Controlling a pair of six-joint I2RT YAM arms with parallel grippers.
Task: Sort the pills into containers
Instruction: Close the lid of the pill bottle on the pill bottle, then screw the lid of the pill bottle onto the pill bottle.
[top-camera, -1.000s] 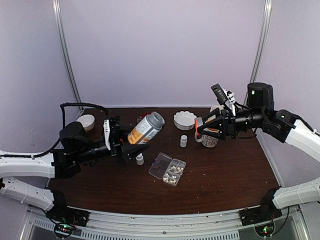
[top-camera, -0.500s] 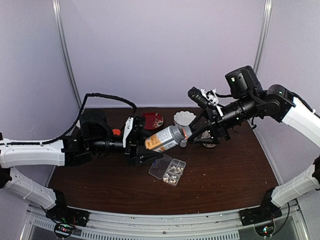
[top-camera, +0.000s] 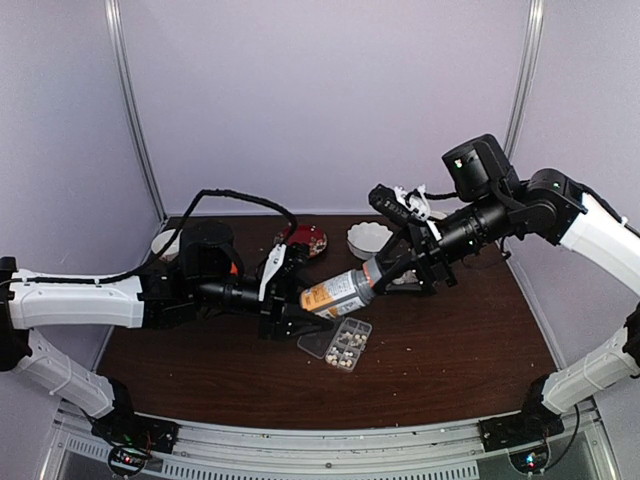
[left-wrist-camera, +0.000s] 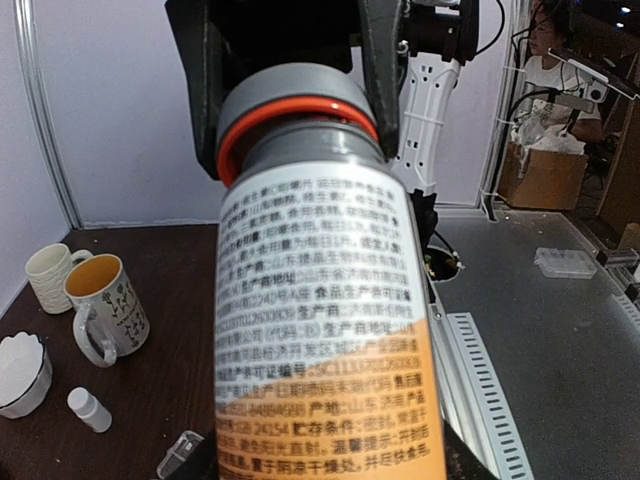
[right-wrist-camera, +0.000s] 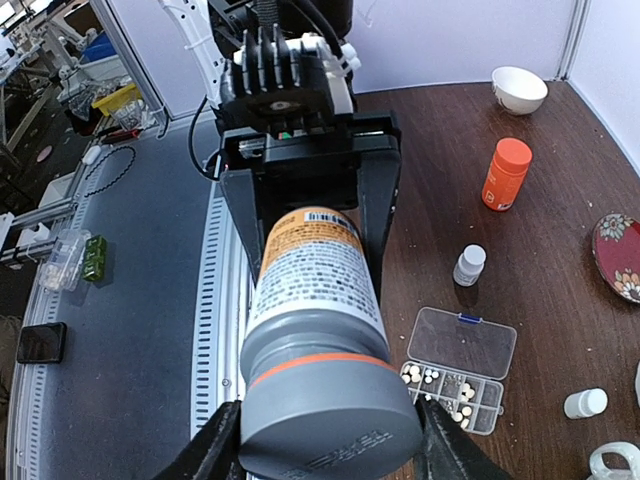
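From above, the left tool (top-camera: 298, 305) and the right tool (top-camera: 380, 272) meet over the middle of the bench (top-camera: 450, 370), sharing one grey-capped bottle (top-camera: 335, 295) held off the surface. Its long axis runs nearly level from one tool to the other, cap end slightly raised toward the right arm. The pill box (top-camera: 322, 328) lies just under and a little nearer than the bottle, lid folded flat toward the left edge. The pills (top-camera: 347, 345) sit in its cells. The left tool is the nearer one to the box.

From the left wrist, the bottle's printed white-and-orange label fills the view, so this tool's own grip is hidden here. The grey cap (left-wrist-camera: 295, 100), smooth plastic with an orange ring beneath, sits clamped between the right tool's two black fingers (left-wrist-camera: 378, 70). Two mugs (left-wrist-camera: 100, 305) stand toward the far right of the bench.

From the right wrist, that tool is half closed around the cap and pinching its sides. Opposite it, the left tool's fingers (right-wrist-camera: 378, 225) clasp the round body near the base at a similar width. To the right below, the clear box shows tiny cream pills in several cells. An orange bottle (right-wrist-camera: 507, 172) and a small white vial (right-wrist-camera: 468, 265) stand beyond it. I judge the cap must go back on along that shared axis, now that the pills are in the cells.
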